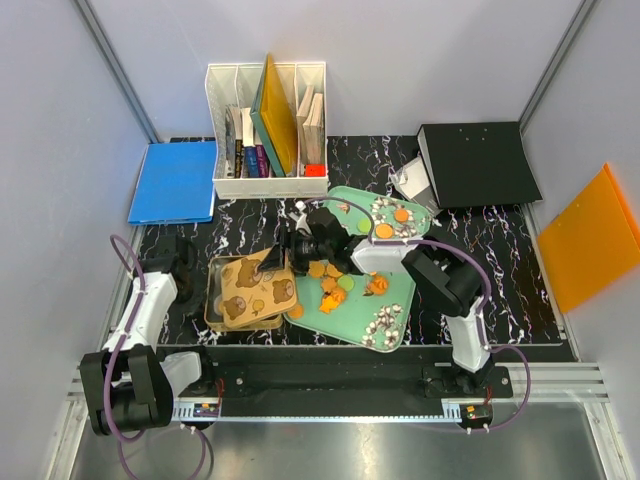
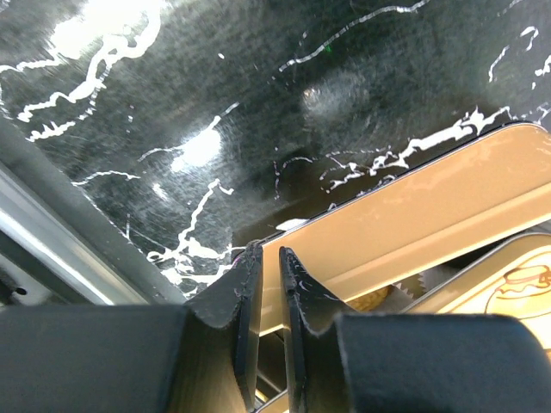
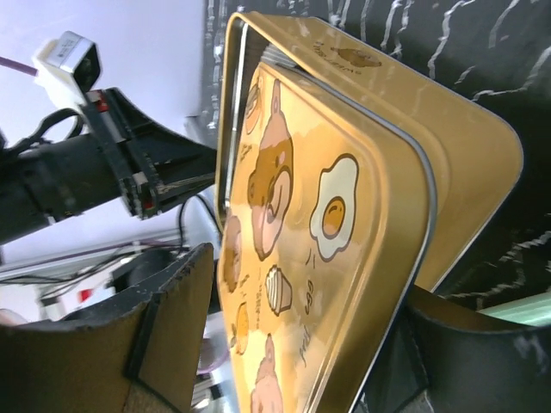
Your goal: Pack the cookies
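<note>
Left claw [image 2: 269, 255], nearly closed, pinches the tin [image 2: 405, 219] by its wall at the desk's [image 2: 258, 103] front-left. Right claw [image 3: 307, 280], spread wide, straddles the lid [image 3: 344, 224] lying on the tin and holds nothing. Cookies [image 1: 328, 299] lie on the tray [image 1: 402, 298], just right of that claw.

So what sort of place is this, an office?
Probably a robotics test booth, not an office: plain grey partition walls box in the black marble-patterned tabletop, and white-and-black robot arms, left and right, are bolted to a metal rail at its edge.
</note>
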You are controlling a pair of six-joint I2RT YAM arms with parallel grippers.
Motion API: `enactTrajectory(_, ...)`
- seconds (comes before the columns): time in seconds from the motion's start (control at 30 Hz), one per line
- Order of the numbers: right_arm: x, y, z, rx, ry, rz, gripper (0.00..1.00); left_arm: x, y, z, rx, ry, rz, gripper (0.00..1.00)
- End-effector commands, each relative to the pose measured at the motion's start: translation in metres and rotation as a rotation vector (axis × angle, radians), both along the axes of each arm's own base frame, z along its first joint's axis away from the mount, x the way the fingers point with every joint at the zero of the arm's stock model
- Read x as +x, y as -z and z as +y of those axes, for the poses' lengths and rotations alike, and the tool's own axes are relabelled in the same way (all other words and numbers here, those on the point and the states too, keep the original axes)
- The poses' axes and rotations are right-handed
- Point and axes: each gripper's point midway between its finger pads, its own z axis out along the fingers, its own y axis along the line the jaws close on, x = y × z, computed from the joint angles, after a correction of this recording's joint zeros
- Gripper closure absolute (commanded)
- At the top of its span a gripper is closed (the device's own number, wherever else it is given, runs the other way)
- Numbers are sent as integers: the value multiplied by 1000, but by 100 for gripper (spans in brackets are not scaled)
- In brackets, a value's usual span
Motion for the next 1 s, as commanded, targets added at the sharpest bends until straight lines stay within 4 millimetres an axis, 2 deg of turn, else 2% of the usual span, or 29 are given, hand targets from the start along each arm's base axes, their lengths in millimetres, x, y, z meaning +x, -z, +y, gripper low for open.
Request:
enactTrajectory(0.0, -8, 86, -57, -395, 35, 22, 30, 4, -1, -10, -57, -3, -34, 83)
enactTrajectory(0.07, -11, 91, -66, -447, 24, 20, 30, 5, -1, -11, -58, -1, -35, 83)
enactTrajectory(0.33, -2, 75, -71, -472, 33, -61, 30, 8, 0, -13, -70, 8, -36, 83)
enactTrajectory(0.47, -1, 74, -77, -505, 28, -82, 30, 11, 1, -13, -74, 13, -45, 85)
enactTrajectory(0.67, 0, 75, -82, -520, 22, -103, 35, 19, 3, -13, -79, 14, -51, 87)
enactTrajectory(0.77, 0, 73, -84, -522, 21, -116, 32, 21, 2, -13, -80, 17, -52, 87)
enactTrajectory(0.97, 9, 52, -89, -518, 43, -199, 26, 22, 1, -13, -82, 17, -62, 87)
